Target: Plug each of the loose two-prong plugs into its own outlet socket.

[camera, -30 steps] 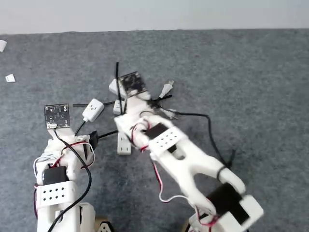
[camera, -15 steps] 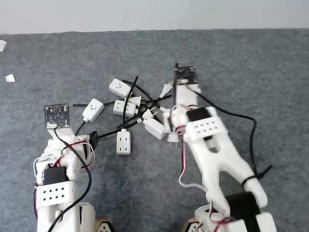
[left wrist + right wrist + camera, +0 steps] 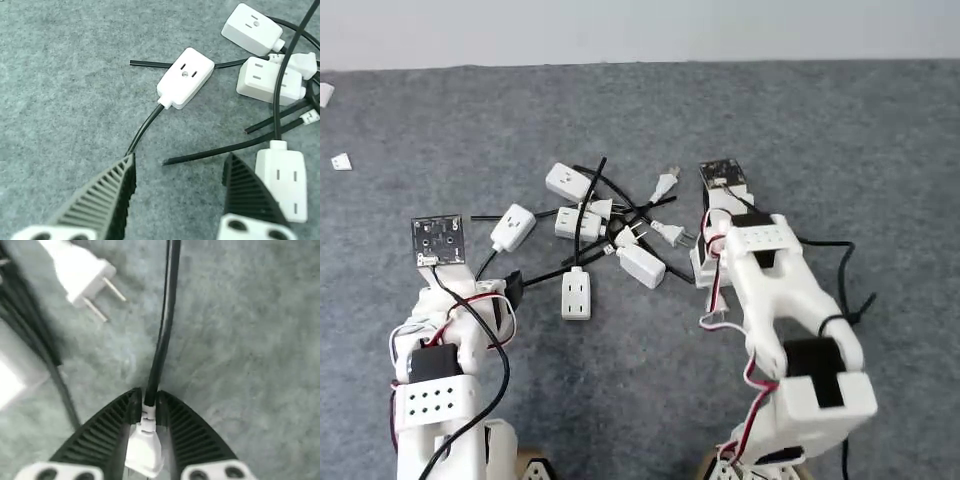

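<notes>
Several white outlet sockets and two-prong plugs on black cords lie tangled mid-table: sockets (image 3: 512, 227), (image 3: 568, 181), (image 3: 576, 293), (image 3: 641, 265) and loose plugs (image 3: 665, 184), (image 3: 673, 235). My right gripper (image 3: 146, 405) is shut on a white plug (image 3: 144, 447) whose black cord (image 3: 165, 320) runs away over the carpet; another loose plug (image 3: 80, 277) lies just beyond. The right arm (image 3: 765, 265) sits at the pile's right edge. My left gripper (image 3: 177, 175) stands open and holds nothing, close to a socket (image 3: 186, 77), with another socket (image 3: 285, 177) beside one finger.
Grey carpet (image 3: 860, 140) covers the table, with open room right of the pile and toward the back. Black cords (image 3: 590, 200) cross between the sockets. Two small white scraps (image 3: 340, 161) lie at the far left.
The right arm has swung from over the pile to its right side and drawn back toward its base. The held plug and its cord shifted with it. The left arm has kept still.
</notes>
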